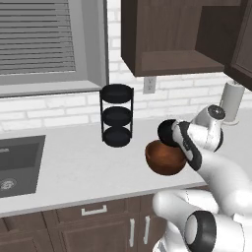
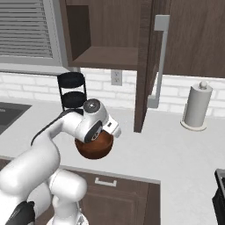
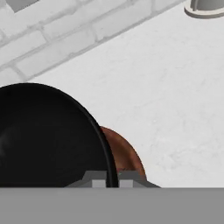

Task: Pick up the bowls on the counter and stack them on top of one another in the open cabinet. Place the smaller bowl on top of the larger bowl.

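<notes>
Light grey-white countertop (image 1: 74, 167) runs below the dark brown wall cabinet (image 2: 105, 57), whose flat shelf awaits your stack. Your gripper (image 3: 112, 179) pinches the rim of the small round black bowl (image 3: 48, 135), one finger either side. It hangs just above the wide reddish-brown wooden bowl (image 1: 165, 157), seemingly because it is to be stacked on that bowl.

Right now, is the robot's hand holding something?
Gripper: closed on the rim of the black bowl, with the brown bowl just below it.
</notes>
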Motion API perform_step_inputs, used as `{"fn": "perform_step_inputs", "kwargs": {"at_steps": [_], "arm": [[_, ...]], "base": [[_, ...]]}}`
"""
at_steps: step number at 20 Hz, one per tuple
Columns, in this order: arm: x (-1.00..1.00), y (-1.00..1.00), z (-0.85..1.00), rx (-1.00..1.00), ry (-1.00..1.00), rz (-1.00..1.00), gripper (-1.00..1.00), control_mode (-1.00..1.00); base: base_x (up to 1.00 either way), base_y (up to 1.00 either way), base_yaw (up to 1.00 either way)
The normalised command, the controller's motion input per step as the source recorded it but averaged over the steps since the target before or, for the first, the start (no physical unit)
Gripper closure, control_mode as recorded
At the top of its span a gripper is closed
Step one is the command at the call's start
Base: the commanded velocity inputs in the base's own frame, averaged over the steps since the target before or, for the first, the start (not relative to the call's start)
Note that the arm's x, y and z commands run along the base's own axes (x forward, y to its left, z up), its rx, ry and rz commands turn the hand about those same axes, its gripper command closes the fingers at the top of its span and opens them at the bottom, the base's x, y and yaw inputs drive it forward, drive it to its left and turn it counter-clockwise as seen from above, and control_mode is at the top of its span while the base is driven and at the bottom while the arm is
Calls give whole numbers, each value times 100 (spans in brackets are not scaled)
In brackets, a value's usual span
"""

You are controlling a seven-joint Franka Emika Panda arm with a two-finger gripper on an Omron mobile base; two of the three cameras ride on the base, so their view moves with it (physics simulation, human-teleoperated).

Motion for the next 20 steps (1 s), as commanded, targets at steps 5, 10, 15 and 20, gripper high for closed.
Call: {"fn": "perform_step_inputs", "kwargs": {"at_steps": [5,10,15,20], "arm": [[0,2,-49,0,16,2,100,-100],[3,0,-25,0,2,0,100,-100],[23,2,-6,0,1,0,-100,-100],[21,0,4,0,1,0,-100,-100]], "base": [[0,0,0],[0,0,0],[0,0,0],[0,0,0]]}}
